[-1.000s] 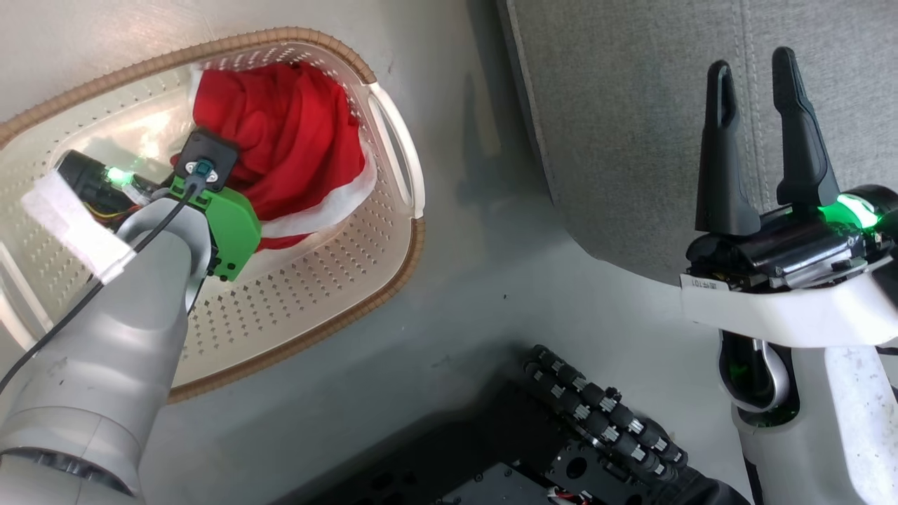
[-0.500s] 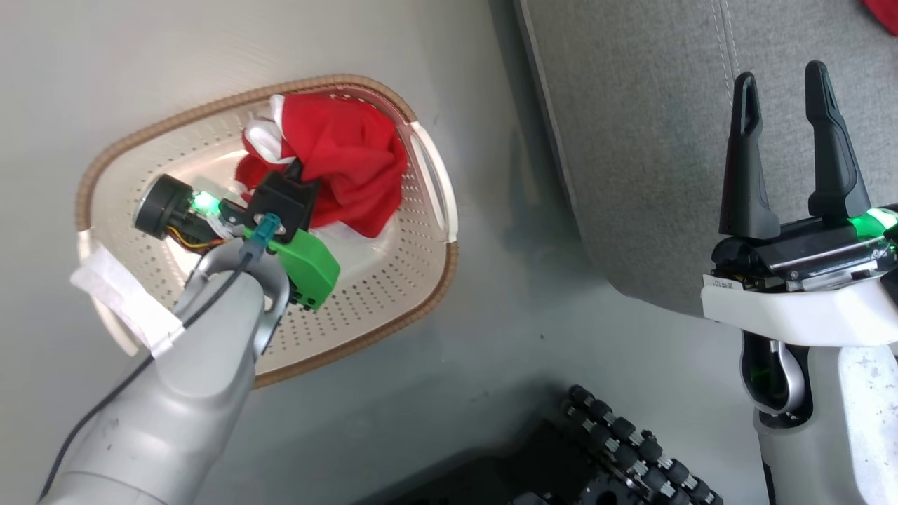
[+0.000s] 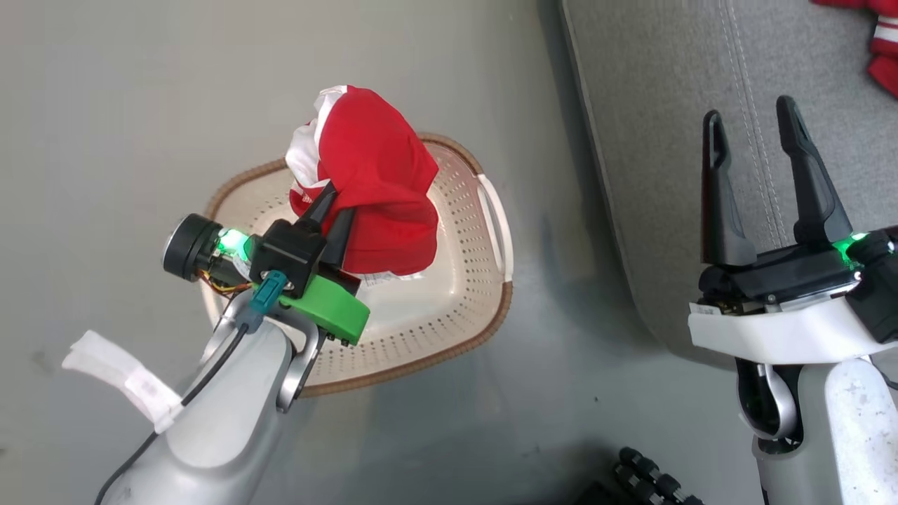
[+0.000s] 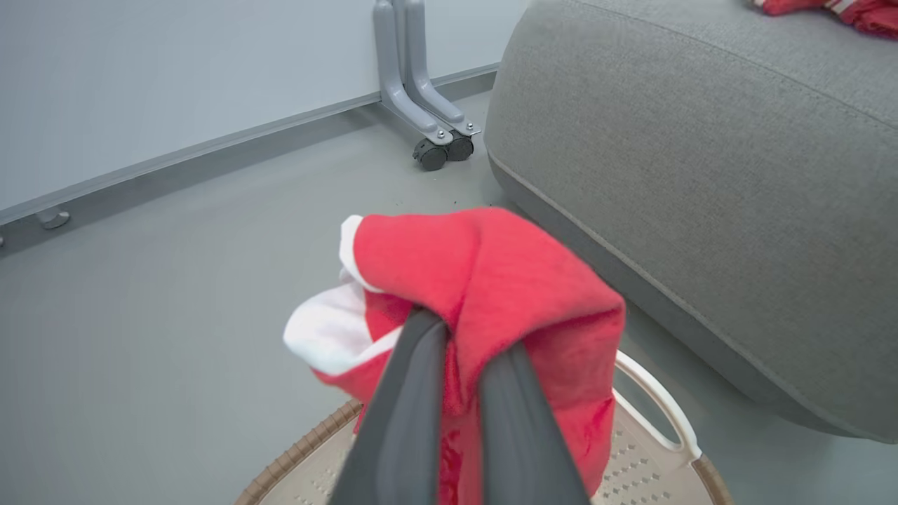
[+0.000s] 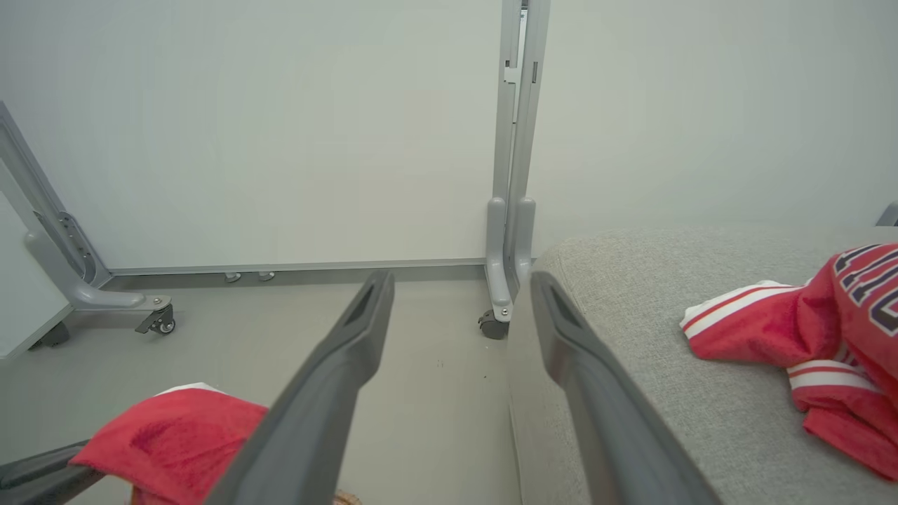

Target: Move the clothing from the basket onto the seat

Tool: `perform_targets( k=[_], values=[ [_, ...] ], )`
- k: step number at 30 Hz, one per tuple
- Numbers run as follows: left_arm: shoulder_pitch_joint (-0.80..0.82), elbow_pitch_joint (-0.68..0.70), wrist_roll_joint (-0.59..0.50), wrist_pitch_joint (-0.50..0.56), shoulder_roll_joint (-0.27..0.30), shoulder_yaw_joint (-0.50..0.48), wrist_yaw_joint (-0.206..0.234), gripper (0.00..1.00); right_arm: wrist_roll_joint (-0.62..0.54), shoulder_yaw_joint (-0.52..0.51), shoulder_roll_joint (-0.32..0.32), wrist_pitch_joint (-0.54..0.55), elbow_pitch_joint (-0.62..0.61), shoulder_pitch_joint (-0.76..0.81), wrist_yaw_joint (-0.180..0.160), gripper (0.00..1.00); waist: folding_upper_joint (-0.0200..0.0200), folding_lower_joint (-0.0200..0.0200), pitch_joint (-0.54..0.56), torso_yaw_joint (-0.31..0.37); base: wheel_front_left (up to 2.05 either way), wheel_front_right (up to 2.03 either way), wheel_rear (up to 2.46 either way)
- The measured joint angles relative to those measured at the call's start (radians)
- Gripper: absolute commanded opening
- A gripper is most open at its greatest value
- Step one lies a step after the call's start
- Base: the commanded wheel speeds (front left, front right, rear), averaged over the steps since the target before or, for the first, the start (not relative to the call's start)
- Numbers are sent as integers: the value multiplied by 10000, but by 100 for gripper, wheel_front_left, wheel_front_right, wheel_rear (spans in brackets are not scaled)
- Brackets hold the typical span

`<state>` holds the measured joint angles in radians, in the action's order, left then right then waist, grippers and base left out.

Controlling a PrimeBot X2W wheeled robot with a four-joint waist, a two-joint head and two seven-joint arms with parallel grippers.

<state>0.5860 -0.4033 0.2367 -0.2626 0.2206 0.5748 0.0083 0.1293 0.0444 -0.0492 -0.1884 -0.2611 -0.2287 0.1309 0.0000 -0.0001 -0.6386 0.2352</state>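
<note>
My left gripper is shut on the red shorts with white trim, which hang bunched above the cream basket. The left wrist view shows the red cloth draped over and pinched between the dark fingers, with the basket's handle below. A paper label lies in the basket. The grey seat stands to the right, and a red jersey lies on it. My right gripper hovers open and empty over the seat's near edge.
A grey floor surrounds the basket. Grey panel legs on castors stand by the wall beside the seat's far corner. My base's black roller wheel shows at the bottom edge.
My left gripper has lifted the red shorts up out of the basket. The head camera has risen and shifted, so basket and seat look smaller. The right gripper stays open.
</note>
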Motion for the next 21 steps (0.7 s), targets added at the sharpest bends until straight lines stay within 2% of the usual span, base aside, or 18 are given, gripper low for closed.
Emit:
perform_targets(
  k=[15, 21],
  values=[
    [-1517, 3150, 25, -2, -215, -1847, 242, 0, -173, -234, -2, 874, -27, 1026, 0, 100, 0, 0, 2271, -1117, 0, 0, 0],
    [-1990, 3992, -17, -17, -240, -2418, 230, 0, -186, -259, -2, 1145, -44, 1468, 0, 100, 0, 0, 3116, -1355, 0, 0, 0]
  ],
)
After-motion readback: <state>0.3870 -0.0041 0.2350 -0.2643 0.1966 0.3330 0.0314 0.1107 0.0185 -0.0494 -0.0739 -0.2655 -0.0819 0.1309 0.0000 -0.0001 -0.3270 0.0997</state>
